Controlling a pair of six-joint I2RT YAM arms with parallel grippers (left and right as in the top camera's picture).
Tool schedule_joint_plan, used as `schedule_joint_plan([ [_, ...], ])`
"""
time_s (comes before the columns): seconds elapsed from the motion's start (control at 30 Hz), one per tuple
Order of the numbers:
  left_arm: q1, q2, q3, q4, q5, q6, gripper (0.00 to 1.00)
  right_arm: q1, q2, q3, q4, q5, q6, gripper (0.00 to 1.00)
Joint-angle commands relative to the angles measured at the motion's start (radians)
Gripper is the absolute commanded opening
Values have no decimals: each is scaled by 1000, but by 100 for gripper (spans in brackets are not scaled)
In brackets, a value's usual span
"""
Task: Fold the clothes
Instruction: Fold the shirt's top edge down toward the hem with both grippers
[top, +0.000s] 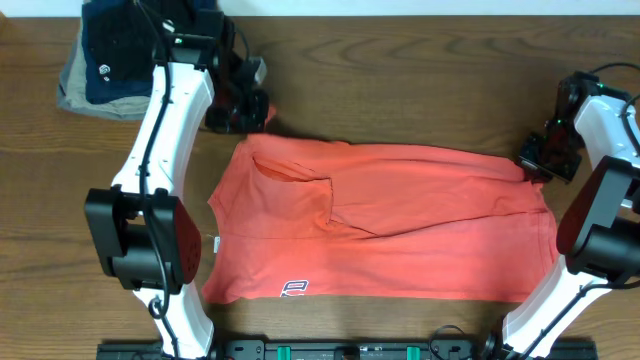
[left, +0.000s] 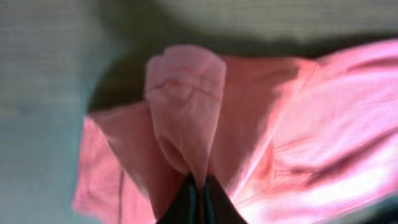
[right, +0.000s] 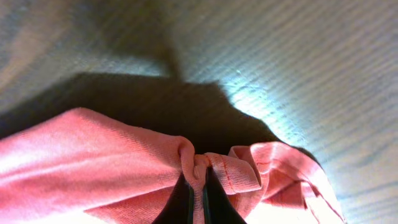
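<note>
Both claws are pinching the red T-shirt (top: 400, 220).
The T-shirt is lying spread on the tabletop (top: 400, 90), right of the folded pile (top: 105, 60). The left claw (left: 200, 186), near the pile, is squeezing fully closed on a shirt corner; the right claw (right: 198, 180), well apart from the pile, is closing tightly on the opposite hem.
</note>
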Motion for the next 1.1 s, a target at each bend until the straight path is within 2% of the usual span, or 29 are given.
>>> schedule_joint_plan([
  [0.0, -2, -11, -2, -80, 2, -1, 6, -16, 9, 16, -16, 18, 28, 1],
  [0.3, -2, -11, -18, -283, 2, 48, 6, -45, -16, 16, -91, 6, 50, 1],
  [0.67, -2, -16, -76, -442, -34, 109, 6, -49, -117, 16, -175, 11, 50, 1],
  [0.83, -2, -55, -205, -420, -43, 115, 6, -48, -155, 15, -220, 11, 54, 1],
  [1.07, -2, -153, -437, -274, -43, 75, 6, -48, -165, -6, -271, 34, 66, 1],
])
